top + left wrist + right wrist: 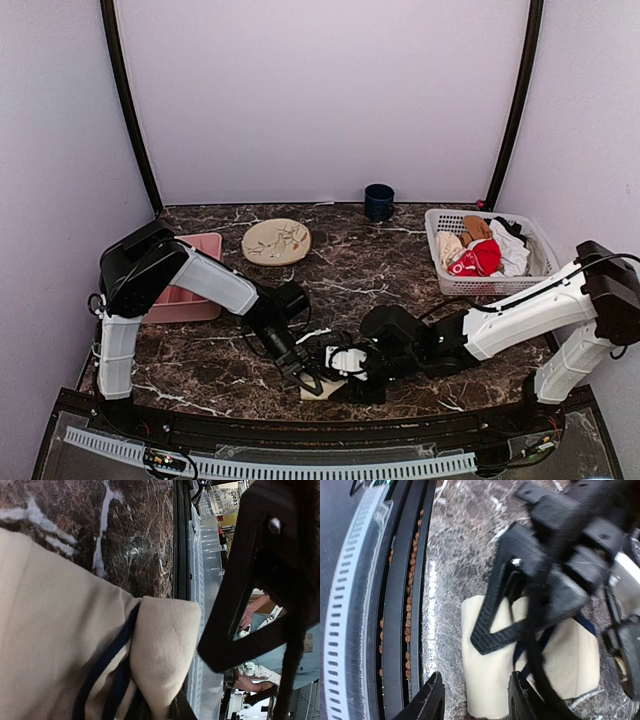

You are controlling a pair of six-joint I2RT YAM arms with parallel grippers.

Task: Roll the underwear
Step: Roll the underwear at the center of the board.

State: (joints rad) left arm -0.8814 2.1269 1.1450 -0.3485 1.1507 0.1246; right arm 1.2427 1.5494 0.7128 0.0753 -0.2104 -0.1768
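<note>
The underwear (318, 390) is lying folded into a small cream bundle near the front edge of the dark marbled worktop (380, 270), with its dark trim showing along the fold in the left wrist view. The left claw (305, 378) is reaching down onto the bundle from the left, one black finger (235, 630) standing just beside the folded edge; whether it is pinching the fabric cannot be told. The right claw (476, 700) is moving, part open, at the bundle's edge, gripping nothing, with cloth showing between its fingers (427, 702)
</note>
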